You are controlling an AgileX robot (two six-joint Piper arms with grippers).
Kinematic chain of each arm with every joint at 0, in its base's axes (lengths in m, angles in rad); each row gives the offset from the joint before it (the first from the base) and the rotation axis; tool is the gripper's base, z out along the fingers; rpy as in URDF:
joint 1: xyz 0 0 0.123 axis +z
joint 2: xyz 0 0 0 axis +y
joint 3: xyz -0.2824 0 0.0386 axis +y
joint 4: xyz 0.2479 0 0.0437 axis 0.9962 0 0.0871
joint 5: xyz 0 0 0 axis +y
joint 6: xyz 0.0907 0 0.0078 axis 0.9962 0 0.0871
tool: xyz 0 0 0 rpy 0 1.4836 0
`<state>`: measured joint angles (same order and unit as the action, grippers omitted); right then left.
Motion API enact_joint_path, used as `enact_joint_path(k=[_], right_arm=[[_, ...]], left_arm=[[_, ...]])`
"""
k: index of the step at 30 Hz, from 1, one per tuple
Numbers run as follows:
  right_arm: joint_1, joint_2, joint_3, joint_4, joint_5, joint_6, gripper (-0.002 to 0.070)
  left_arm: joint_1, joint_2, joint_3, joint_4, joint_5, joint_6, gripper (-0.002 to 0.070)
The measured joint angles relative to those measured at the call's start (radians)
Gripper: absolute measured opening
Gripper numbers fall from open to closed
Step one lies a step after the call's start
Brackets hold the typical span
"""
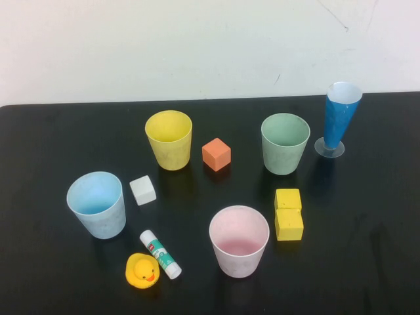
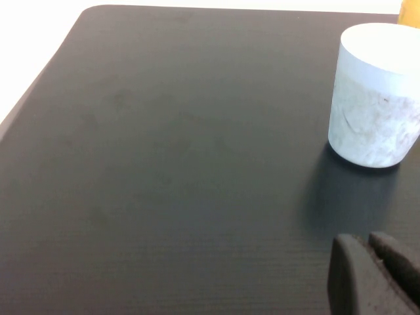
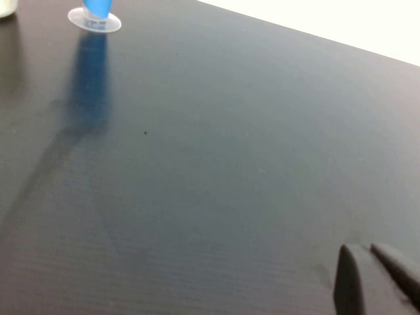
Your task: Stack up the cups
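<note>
Four cups stand upright and apart on the black table (image 1: 367, 262): yellow cup (image 1: 168, 139) at the back left, light blue cup (image 1: 97, 203) at the front left, pale green cup (image 1: 285, 143) at the back right, pink cup (image 1: 239, 240) at the front middle. Neither gripper shows in the high view. In the left wrist view my left gripper (image 2: 369, 246) is shut and empty over bare table, short of the light blue cup (image 2: 375, 98). In the right wrist view my right gripper (image 3: 366, 252) is shut and empty over bare table.
A tall blue cone (image 1: 340, 118) on a clear base stands at the back right; its base shows in the right wrist view (image 3: 95, 18). Between the cups lie an orange block (image 1: 216, 154), a white block (image 1: 142, 190), two yellow blocks (image 1: 289, 213), a glue stick (image 1: 160, 253) and a rubber duck (image 1: 142, 270).
</note>
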<state>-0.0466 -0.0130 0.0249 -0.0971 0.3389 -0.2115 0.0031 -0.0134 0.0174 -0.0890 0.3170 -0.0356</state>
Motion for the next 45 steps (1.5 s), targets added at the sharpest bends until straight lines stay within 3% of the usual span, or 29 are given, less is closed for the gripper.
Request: enact_joint_path(k=[14, 17, 24, 31, 33, 39, 45], right_arm=[[0.0, 0.0, 0.002, -0.001, -0.035, 0.002, -0.0003], [0.0, 0.0, 0.004, -0.001, -0.152, 0.004, -0.0003], [0.0, 0.0, 0.004, 0.062, -0.597, 0.1, -0.0003], [0.0, 0.0, 0.004, 0.108, -0.752, 0.125, -0.0003], [0.0, 0.0, -0.01, 0.112, -0.687, 0.122, -0.0003], [0.0, 0.002, -0.222, 0.097, -0.206, 0.076, -0.0003], [0.0, 0.159, -0.401, 0.114, 0.154, -0.025, -0.0003]], left_arm=[[0.0, 0.0, 0.002, -0.007, -0.044, 0.0, -0.0002], [0.0, 0.0, 0.004, -0.047, -0.182, 0.0, -0.0002], [0.0, 0.0, 0.004, -0.144, -0.684, -0.002, -0.0002], [0.0, 0.0, 0.004, -0.166, -0.871, -0.006, -0.0002], [0.0, -0.002, -0.003, -0.184, -0.828, -0.011, -0.0002], [0.0, 0.045, -0.263, -0.191, -0.317, 0.061, -0.0002], [0.0, 0.34, -0.587, -0.175, 0.065, 0.106, -0.0002]])
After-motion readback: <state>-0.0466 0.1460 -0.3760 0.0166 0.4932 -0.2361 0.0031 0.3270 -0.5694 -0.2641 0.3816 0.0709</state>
